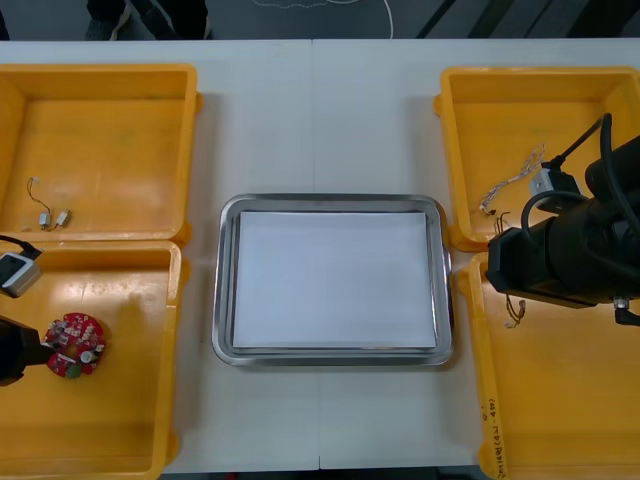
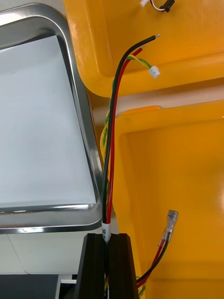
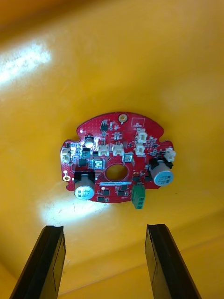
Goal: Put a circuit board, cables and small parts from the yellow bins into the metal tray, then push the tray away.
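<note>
Circuit board [image 3: 116,161] lies flat in the near left yellow bin [image 1: 130,440], dead ahead of your left gripper [image 3: 105,229], centred on its open jaws. Your right gripper [image 2: 108,237] is clamped on the black, red and yellow cable bundle [image 2: 112,140], which runs straight out from the jaws alongside the metal tray [image 2: 86,140], just outside its rim.

Four yellow bins [image 1: 110,150] stand on the bench [image 1: 315,120], two at each side. One metal tray [image 1: 225,300] lies between them. There is one round red circuit board [image 1: 75,345]. Two small metal parts [image 1: 45,220] lie in the far left bin. Two cables can be told: one pale twisted cable [image 1: 510,185] in the far right bin, and one cable bundle [image 2: 112,140] of black, red and yellow-green wires.
</note>
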